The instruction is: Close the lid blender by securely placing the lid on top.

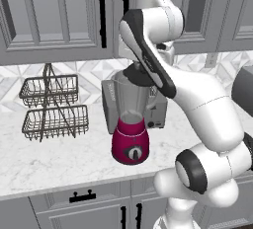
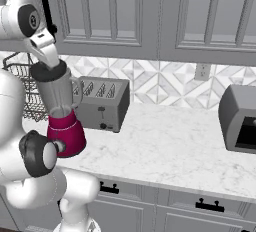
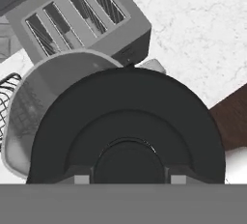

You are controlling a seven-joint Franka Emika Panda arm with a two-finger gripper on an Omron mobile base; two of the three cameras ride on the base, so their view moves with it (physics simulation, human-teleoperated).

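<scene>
Honestly, the pincer (image 3: 126,177) looks clamped on the dark lid (image 3: 128,126), held right over the blender (image 1: 129,124) on the desk (image 1: 44,159), but the lid sits off-centre: in the hand view the jar's rim peeks out up-left, toward the toaster (image 3: 82,18).

White marble counter (image 2: 165,146) with blender (image 1: 130,133), toaster (image 2: 101,103), 2-tier wire basket (image 1: 53,105), grey appliance (image 2: 239,118).

Both base views look forward and down from behind the arm, one from its left, one from its right, sharing the desk (image 1: 44,159), blender (image 1: 130,124) and toaster (image 2: 102,103), while the hand view looks steeply down, very close above the lid (image 3: 130,126).
</scene>
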